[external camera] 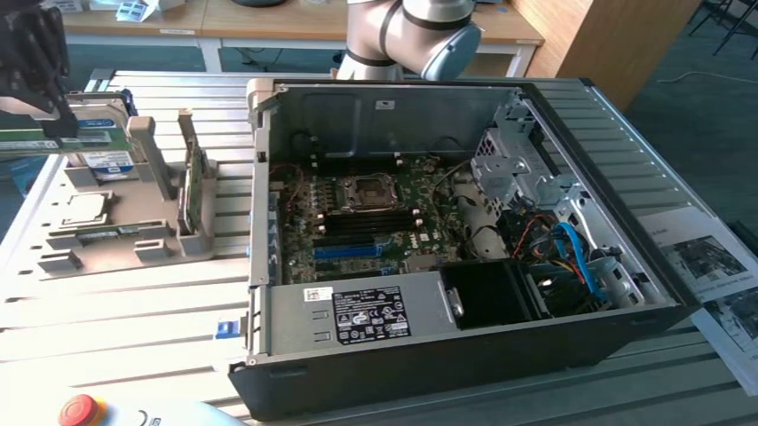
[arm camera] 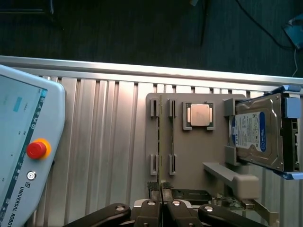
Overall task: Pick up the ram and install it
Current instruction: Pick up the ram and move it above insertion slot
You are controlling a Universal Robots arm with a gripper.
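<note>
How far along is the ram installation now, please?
Done: the ram is lifted off the grey tray. In hand: the gripper is shut on it, above the tray. Left: seating it in the motherboard inside the open case.

Open computer case on table; hard drive, processor chip on grey holder (pendant nearby).

Silver arm, blue cap, black jaws

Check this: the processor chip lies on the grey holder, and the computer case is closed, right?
No: the exterior view shows the computer case open, motherboard exposed. The processor chip does lie on the grey holder.
</note>
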